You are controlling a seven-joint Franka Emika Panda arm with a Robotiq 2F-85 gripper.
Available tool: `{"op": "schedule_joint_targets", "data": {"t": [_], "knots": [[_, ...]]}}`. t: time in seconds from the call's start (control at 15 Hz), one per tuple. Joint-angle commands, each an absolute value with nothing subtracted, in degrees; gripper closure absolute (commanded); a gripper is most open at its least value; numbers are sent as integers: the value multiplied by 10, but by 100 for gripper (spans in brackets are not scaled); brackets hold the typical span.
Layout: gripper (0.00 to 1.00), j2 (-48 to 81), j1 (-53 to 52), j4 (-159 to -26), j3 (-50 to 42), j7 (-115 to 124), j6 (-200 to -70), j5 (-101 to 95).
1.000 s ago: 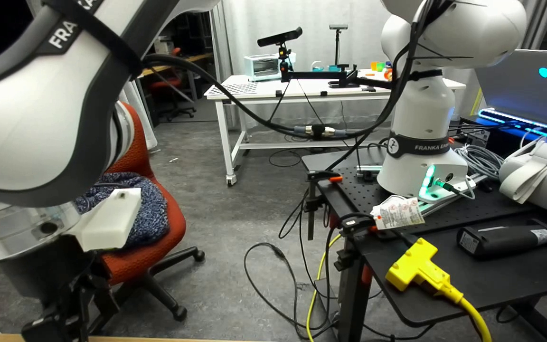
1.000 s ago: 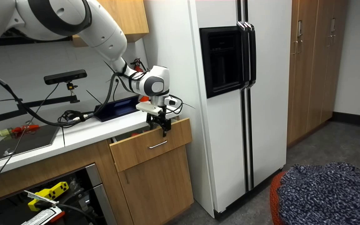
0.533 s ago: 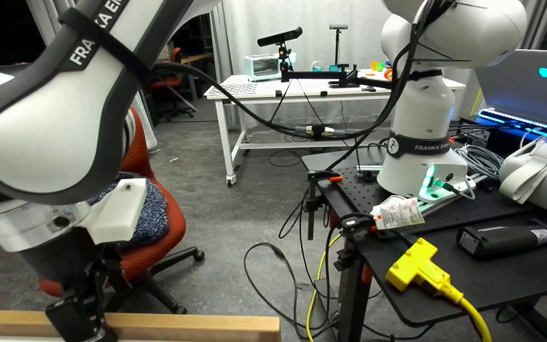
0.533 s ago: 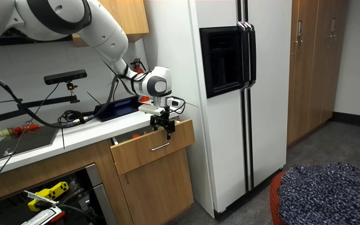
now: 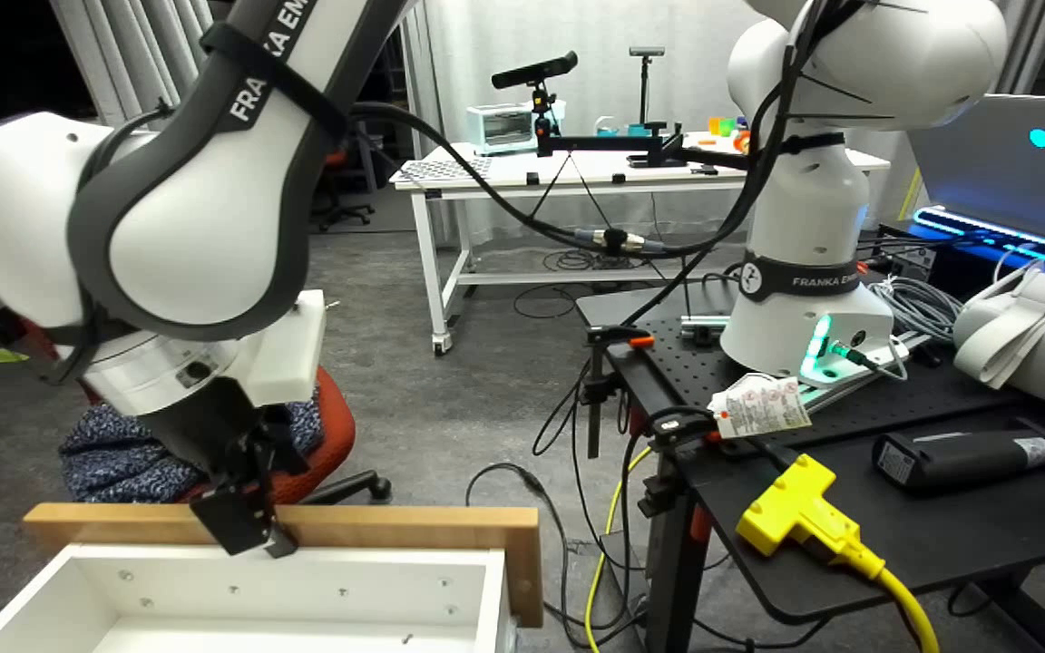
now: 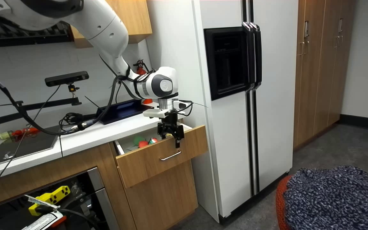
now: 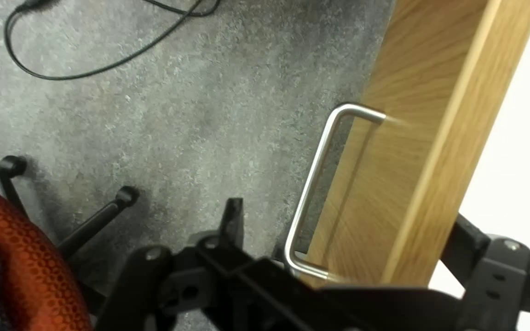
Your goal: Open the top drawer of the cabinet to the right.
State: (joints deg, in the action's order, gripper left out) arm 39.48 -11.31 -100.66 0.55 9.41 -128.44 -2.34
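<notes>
Where the wide white-walled wooden drawer (image 5: 291, 585) gapes at the frame's lower left, my spread-fingered black hand (image 6: 170, 140) straddles its front (image 7: 423, 147).

The top drawer (image 6: 152, 161) stands open, with a light-wood front (image 5: 386, 527), silver bar handle (image 7: 311, 183) and white inner walls (image 5: 287, 580). It lies toward seven o'clock in the first exterior view, near the centre in the second, three o'clock in the wrist view.

The drawer (image 6: 153, 163) was wood-grained tan outside and white within, its handle (image 7: 309, 184) silver, the gripper (image 6: 171, 135) black, the chair (image 7: 30, 271) honeycombed orange, the floor (image 7: 191, 119) mottled grey.
</notes>
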Motion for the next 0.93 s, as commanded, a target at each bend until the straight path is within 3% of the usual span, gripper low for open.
{"op": "schedule_joint_targets", "data": {"t": [0.0,0.87], "knots": [[0,317,-122,-1117,-16,132,-1280,-60],[0,131,-119,-1348,-29,276,-1275,-203]]}}
